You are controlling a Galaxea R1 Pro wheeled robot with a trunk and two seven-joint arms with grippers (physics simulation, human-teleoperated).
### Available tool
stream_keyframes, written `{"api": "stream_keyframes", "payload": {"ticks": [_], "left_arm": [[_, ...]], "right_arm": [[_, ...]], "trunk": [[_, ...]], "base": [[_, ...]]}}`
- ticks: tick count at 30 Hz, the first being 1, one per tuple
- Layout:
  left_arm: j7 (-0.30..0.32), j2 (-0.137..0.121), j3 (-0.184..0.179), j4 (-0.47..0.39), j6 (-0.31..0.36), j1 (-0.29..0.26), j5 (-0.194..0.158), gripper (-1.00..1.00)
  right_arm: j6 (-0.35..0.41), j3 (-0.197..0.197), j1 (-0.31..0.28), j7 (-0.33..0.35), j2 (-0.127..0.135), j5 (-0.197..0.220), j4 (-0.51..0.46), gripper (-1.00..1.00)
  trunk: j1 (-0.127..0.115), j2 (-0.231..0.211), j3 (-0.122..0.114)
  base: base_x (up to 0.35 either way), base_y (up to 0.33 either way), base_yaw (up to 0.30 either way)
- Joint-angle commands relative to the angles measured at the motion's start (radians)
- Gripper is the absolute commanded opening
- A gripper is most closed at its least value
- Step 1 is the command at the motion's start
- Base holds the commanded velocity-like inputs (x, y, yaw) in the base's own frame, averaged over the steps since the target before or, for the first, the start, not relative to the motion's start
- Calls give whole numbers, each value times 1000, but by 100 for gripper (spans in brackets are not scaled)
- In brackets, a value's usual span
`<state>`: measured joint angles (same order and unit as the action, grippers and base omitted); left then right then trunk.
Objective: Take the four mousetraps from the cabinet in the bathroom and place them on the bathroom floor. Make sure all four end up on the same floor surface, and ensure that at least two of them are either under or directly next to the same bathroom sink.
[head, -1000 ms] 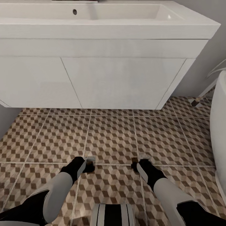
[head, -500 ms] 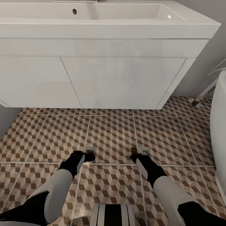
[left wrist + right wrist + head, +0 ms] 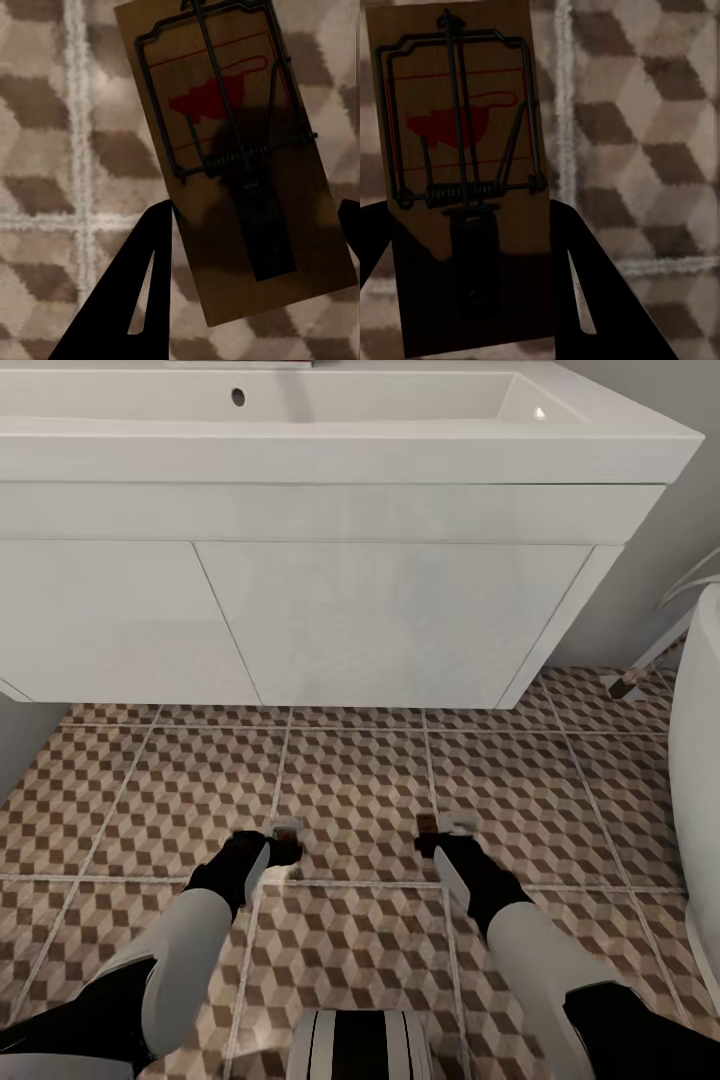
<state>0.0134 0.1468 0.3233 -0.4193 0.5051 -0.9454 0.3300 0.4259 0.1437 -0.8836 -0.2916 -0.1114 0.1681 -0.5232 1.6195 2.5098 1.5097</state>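
While both grippers (left (image 3: pixel 283 847), right (image 3: pixel 437 844)) clasp mousetraps (image 3: pixel 238 157), floor (image 3: pixel 350 780) lies below.

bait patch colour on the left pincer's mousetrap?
Red, on the tan mousetrap; the left wrist view shows it best.

Mousetraps (image 3: pixel 247 172) (image 3: pixel 461 187): matt tan wood boards, black metal wire bars and coil springs, red printed patch. Bathroom floor (image 3: pixel 360 780): smooth printed tile, pale grout lines. Bathroom sink (image 3: pixel 330 435): glossy white; vanity fronts (image 3: pixel 380 620) smooth satin white. Gripper fingers (image 3: pixel 131 300): matt black.
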Motion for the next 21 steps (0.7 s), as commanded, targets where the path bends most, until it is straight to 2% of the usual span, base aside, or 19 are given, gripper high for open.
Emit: {"api": "stream_keyframes", "payload": {"ticks": [1,6,10,12,15,21], "left_arm": [[2,1,7,-1,10,-9,6,-100],[3,-1,7,3,68,-68,5,-100],[4,-1,7,29,158,-151,5,-100],[4,-1,7,51,177,-182,5,-100],[2,-1,7,84,192,-222,6,-100],[0,-2,8,106,199,-262,6,-100]], "right_arm": [[17,7,-9,-11,1,14,-2,-100],[73,6,-36,-11,0,14,-10,-100],[121,5,-53,-12,0,14,-36,-100],[143,5,-61,-12,-1,15,-48,-100],[182,5,-82,-12,-1,15,-60,-100],[222,5,-137,-13,-1,16,-66,-100]], "trunk": [[0,0,1],[0,0,1],[0,0,1],[0,0,1],[0,0,1],[0,0,1]], "base": [[0,0,0],[0,0,0],[0,0,0],[0,0,0],[0,0,0],[0,0,0]]}}
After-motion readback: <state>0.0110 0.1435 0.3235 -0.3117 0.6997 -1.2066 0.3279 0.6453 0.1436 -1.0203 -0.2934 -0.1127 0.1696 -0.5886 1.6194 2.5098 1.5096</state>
